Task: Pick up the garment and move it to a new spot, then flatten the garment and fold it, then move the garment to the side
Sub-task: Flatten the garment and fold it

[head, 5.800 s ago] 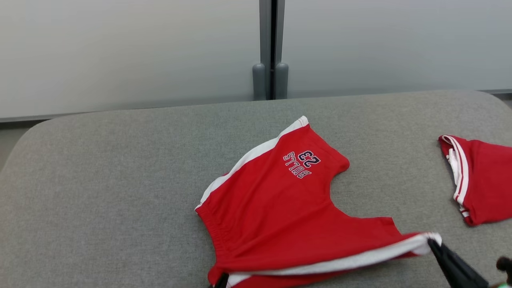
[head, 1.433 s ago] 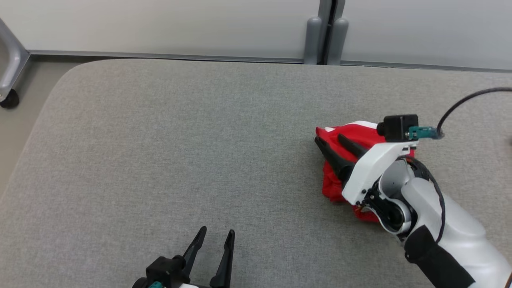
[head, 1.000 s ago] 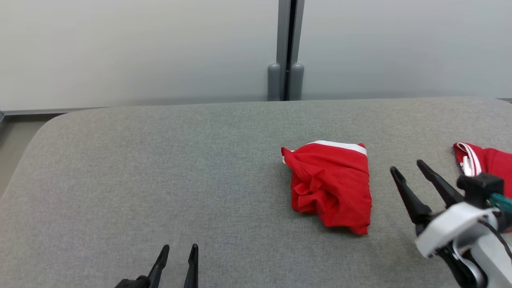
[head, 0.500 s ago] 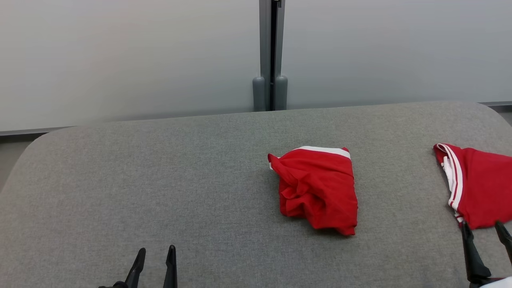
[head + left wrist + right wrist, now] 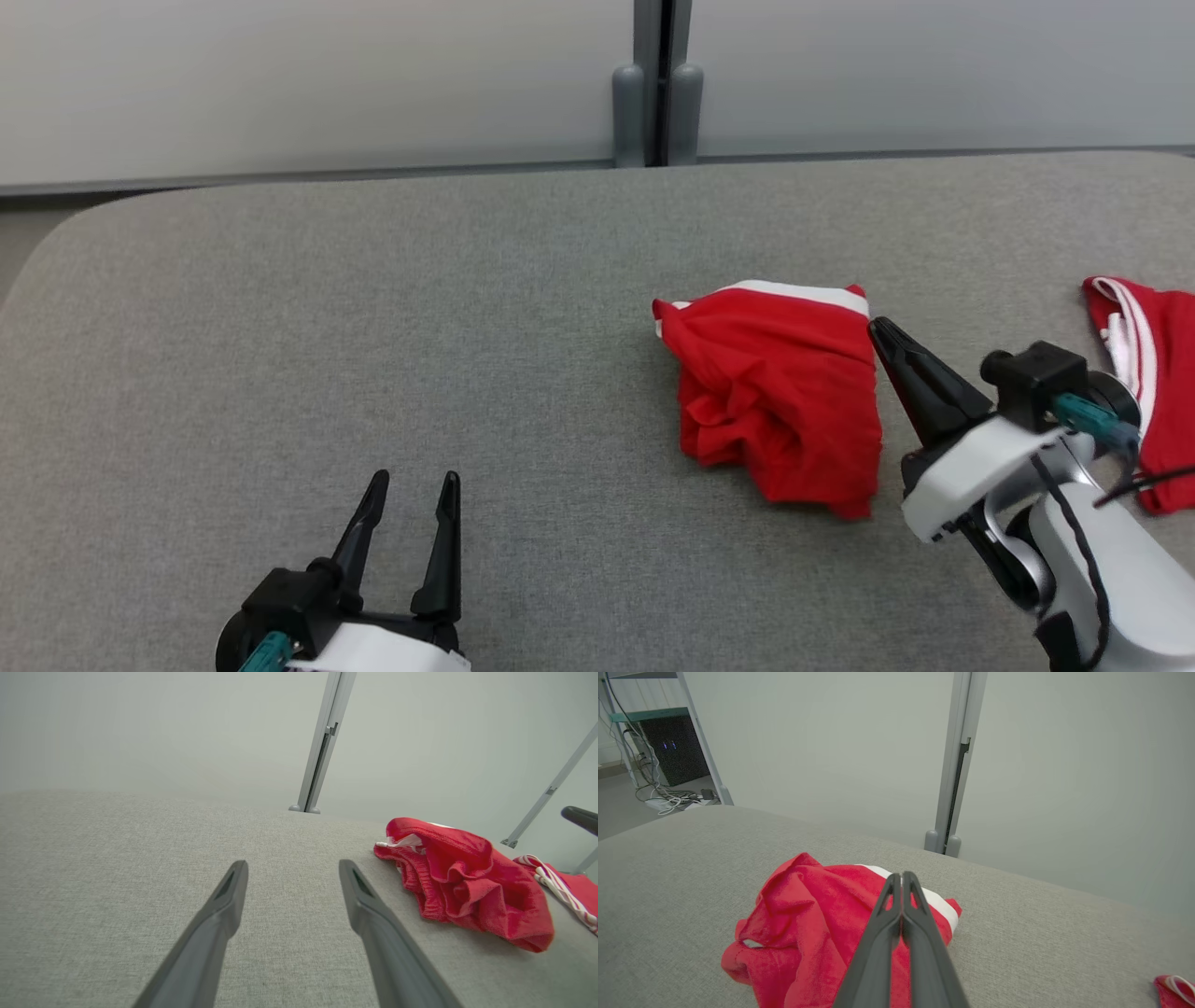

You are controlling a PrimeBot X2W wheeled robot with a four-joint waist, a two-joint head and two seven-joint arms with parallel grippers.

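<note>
Right pincer has come forward from the near right, fingers now pressed together and empty, just beside the bunched red garment lying right of centre on the counter. Left pincer hovers parted, empty, near left.

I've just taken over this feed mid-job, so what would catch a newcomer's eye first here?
The bright red shorts lie loosely folded and rumpled, right of centre on the grey padded table. The right gripper, jaws shut, points at their right edge, while the left gripper sits open at the lower left. A second red garment with white stripes lies at the table's far right.
</note>
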